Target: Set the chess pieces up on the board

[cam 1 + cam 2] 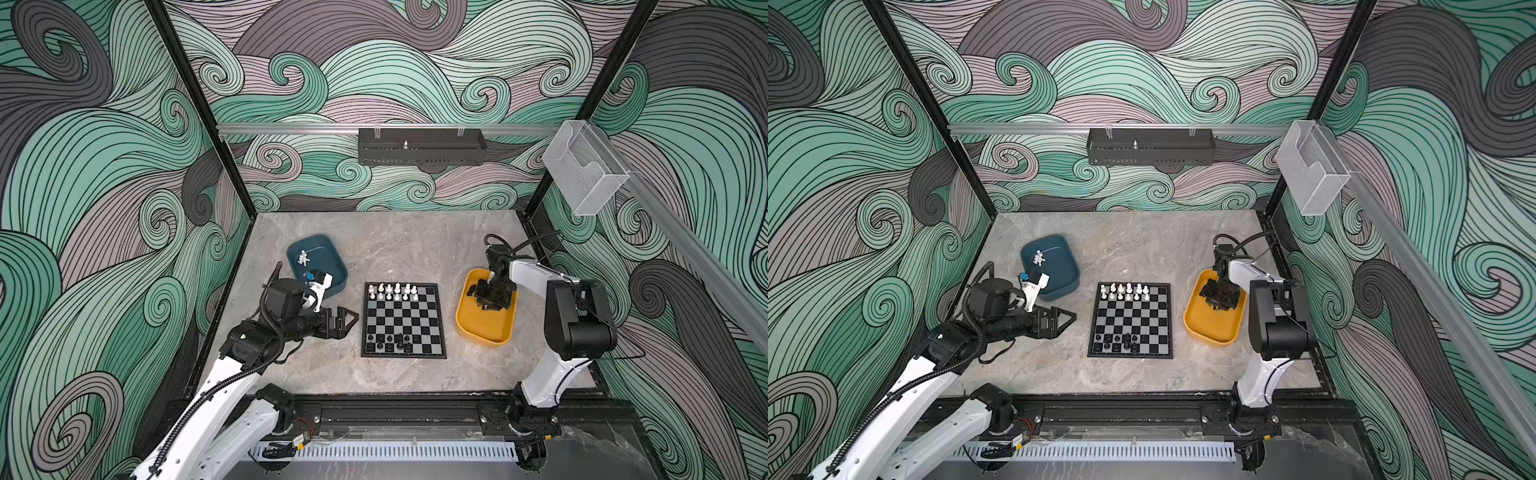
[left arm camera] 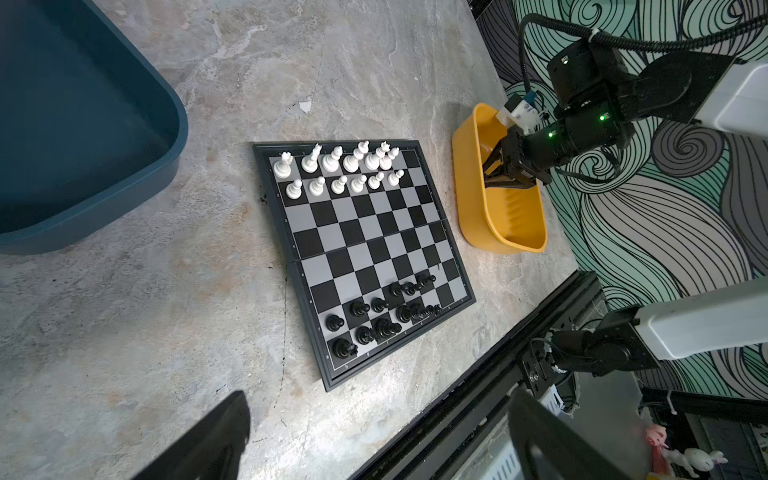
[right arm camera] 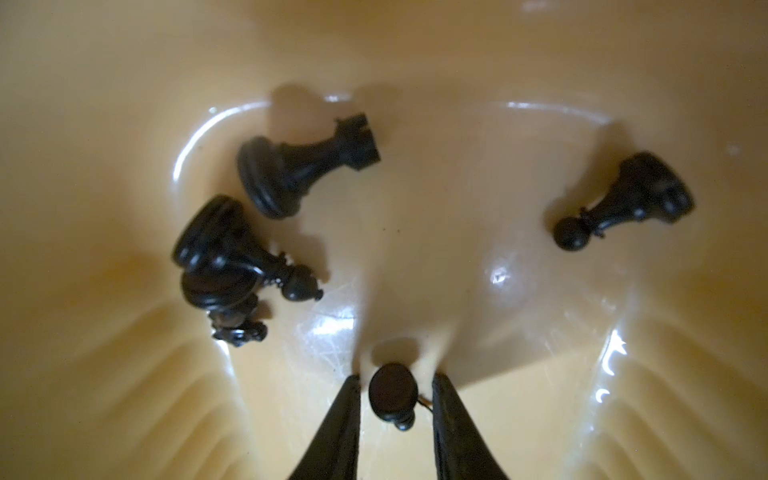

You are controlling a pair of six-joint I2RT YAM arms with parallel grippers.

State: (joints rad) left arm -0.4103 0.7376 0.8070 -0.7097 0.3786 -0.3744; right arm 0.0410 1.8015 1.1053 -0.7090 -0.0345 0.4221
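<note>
Chess pieces part-set on board; black pawn lies tipped in yellow tray between narrow, unclamped jaws of R gripper. Risk: off-centre closing squirts it away. L gripper gapes wide, empty. Count: 5 black in yellow tray, 12 white on board; white cluster in teal tray too small to count.
</note>
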